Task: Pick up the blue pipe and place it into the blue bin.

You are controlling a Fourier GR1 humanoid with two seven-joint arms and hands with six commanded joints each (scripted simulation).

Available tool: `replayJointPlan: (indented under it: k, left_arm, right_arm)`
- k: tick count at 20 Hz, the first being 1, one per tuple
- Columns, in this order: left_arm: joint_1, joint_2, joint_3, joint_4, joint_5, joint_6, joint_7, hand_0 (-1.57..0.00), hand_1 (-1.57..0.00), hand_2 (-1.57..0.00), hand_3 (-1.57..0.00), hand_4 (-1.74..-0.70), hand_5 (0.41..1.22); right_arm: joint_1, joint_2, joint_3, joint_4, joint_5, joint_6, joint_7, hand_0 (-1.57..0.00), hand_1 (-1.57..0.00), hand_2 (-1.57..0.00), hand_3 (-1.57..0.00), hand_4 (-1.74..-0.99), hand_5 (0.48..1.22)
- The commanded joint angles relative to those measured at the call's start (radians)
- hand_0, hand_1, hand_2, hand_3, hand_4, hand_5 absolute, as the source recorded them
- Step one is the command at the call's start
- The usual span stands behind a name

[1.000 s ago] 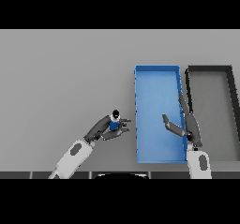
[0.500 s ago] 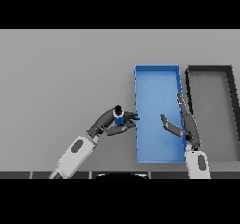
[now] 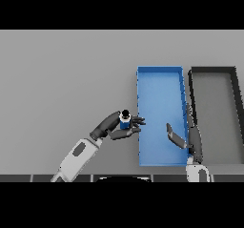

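- the left hand point(image 3: 116, 127) has its fingers point(image 3: 136, 122) clamped round the blue pipe point(image 3: 125, 121), upright at the blue bin point(image 3: 159, 73)'s left wall, seemingly clear of the worktop point(image 3: 62, 79).
- it looks small, stiff and light; a side grip on the body suits it.
- the right hand point(image 3: 183, 139) idles over the bin, fingers apart.

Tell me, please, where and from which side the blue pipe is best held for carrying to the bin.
Grip the blue pipe around its blue body, below the dark top end, coming from the robot's left. It looks upright, so its sides are free, and the left hand is curled round it that way, at the left rim of the blue bin. The right hand hangs over the bin.
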Motion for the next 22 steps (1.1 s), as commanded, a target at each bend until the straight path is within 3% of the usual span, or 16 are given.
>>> replayJointPlan:
  k: [1, 3, 4, 6, 8, 9, 11, 14, 19, 22]
  left_arm:
    - [-0.005, -0.003, 0.005, 0.003, -0.001, -0.001, 0.008, -1.57, -1.57, -1.57, -1.57, -1.47, 1.220]
    - [-0.012, -0.008, 0.011, 0.010, -0.019, 0.000, -0.003, -1.57, -1.57, -1.57, -1.57, -1.47, 1.220]
    - [-0.021, -0.013, 0.016, 0.006, -0.016, -0.006, 0.011, -1.57, -1.57, -1.57, -1.57, -1.47, 1.220]
    - [-0.006, -0.015, 0.020, 0.024, -0.017, -0.024, -0.003, -1.57, -1.57, -1.57, -1.57, -1.47, 1.220]
    - [-0.006, -0.019, 0.019, 0.011, -0.023, -0.035, -0.003, -1.57, -1.57, -1.57, -1.57, -1.47, 1.221]
    - [-0.009, -0.027, 0.027, 0.010, -0.018, -0.038, -0.002, -1.57, -1.57, -1.57, -1.57, -1.47, 1.221]
    - [-0.013, -0.034, 0.029, 0.004, -0.020, -0.048, 0.014, -1.57, -1.57, -1.57, -1.57, -1.47, 1.221]
    - [0.002, -0.034, 0.036, 0.005, -0.031, -0.060, 0.011, -1.57, -1.57, -1.57, -1.57, -1.47, 1.221]
    - [0.000, -0.051, 0.038, -0.002, -0.065, -0.065, 0.027, -1.57, -1.57, -1.57, -1.57, -1.47, 1.221]
    - [0.002, -0.050, 0.047, -0.003, -0.075, -0.078, 0.016, -1.57, -1.57, -1.57, -1.57, -1.47, 1.221]
  right_arm:
    - [0.076, 0.050, 0.023, -0.049, 0.044, -0.057, 0.001, 0.00, 0.00, 0.00, 0.00, -1.138, 0.643]
    - [0.265, 0.169, 0.088, -0.146, 0.140, -0.171, -0.035, 0.00, 0.00, 0.00, 0.00, -1.188, 0.643]
    - [0.311, 0.212, 0.111, -0.172, 0.175, -0.208, -0.015, 0.00, 0.00, 0.00, 0.00, -1.191, 0.642]
    - [0.363, 0.241, 0.139, -0.235, 0.213, -0.236, -0.011, 0.00, 0.00, -0.02, 0.00, -1.187, 0.642]
    - [0.390, 0.237, 0.165, -0.293, 0.086, -0.150, -0.087, 0.00, -0.01, -0.07, 0.00, -1.198, 0.641]
    - [0.386, 0.216, 0.181, -0.330, 0.029, -0.083, -0.061, 0.00, -0.02, -0.09, 0.00, -1.202, 0.624]
    - [0.366, 0.168, 0.195, -0.353, -0.018, 0.017, 0.076, 0.00, -0.03, -0.12, 0.00, -1.215, 0.607]
    - [0.267, 0.097, 0.191, -0.414, -0.078, 0.128, 0.211, 0.00, -0.01, -0.11, 0.00, -1.237, 0.577]
    - [0.001, 0.044, 0.235, -0.474, -0.072, 0.200, 0.465, 0.00, 0.00, -0.08, 0.00, -1.281, 0.558]
    - [-0.136, 0.036, 0.264, -0.456, -0.067, 0.233, 0.539, 0.00, 0.00, -0.04, 0.00, -1.298, 0.559]
